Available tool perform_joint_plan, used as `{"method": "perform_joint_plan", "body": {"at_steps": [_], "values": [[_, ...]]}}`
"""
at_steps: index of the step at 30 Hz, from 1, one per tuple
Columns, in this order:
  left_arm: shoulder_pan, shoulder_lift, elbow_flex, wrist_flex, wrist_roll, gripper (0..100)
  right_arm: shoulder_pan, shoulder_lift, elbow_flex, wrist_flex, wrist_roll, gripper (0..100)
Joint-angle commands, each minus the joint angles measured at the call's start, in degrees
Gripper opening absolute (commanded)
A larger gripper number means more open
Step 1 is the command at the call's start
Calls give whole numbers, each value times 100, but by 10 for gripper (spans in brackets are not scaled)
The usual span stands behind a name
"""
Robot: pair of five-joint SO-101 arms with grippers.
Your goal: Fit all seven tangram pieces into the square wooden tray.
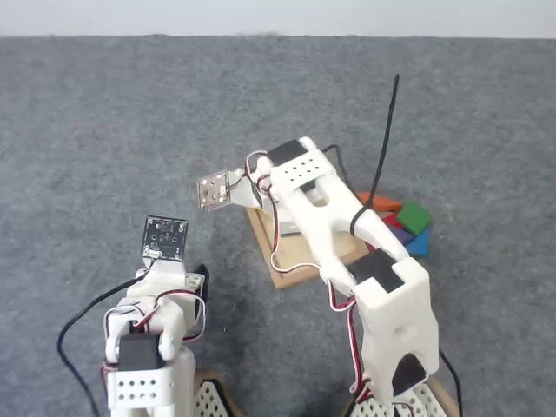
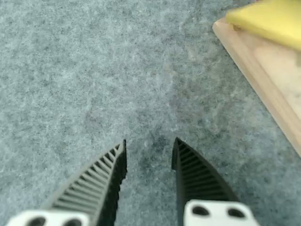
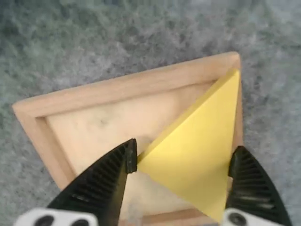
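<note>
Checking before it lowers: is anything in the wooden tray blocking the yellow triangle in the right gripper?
Nothing visible does. What shows of the floor of the tray is bare wood, with no other piece on it. The right gripper holds the yellow triangle over the tray, with one corner lying over the rim.

- This looks like a robotics lab bench, set up as a test rig.
- A grey felt-like mat (image 1: 130, 113) covers the table all round the square wooden tray (image 1: 263, 248).
- Two white plastic arms stand here: the right arm (image 1: 347, 234) is over the tray and the left arm (image 1: 152, 347) is beside it.
- Each wrist carries a bare circuit-board camera, one (image 1: 214, 191) just beside the tray and one (image 1: 165, 237) farther off.
- Loose red and white servo wires (image 1: 352, 347) hang along the arm by the tray.
- Perforated base plates (image 1: 213, 401) sit under the arms, well apart from the tray.
- A plain pale wall (image 1: 278, 17) lies beyond the tray.
</note>
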Motion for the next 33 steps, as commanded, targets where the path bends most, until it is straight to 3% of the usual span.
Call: {"method": "perform_joint_plan", "body": {"at_steps": [1,3,12,20,33], "values": [[9,-158,-48,53,-35,153,207,-101,-668,365,70,437],[9,-158,-48,53,-35,153,224,-92,-703,391,70,469],[9,-158,-48,53,-35,153,312,-119,-703,409,35,433],[9,-158,-48,53,-35,153,40,-119,-695,119,-1257,433],[9,-158,-48,53,-35,153,-22,198,-633,-31,-1881,433]]}}
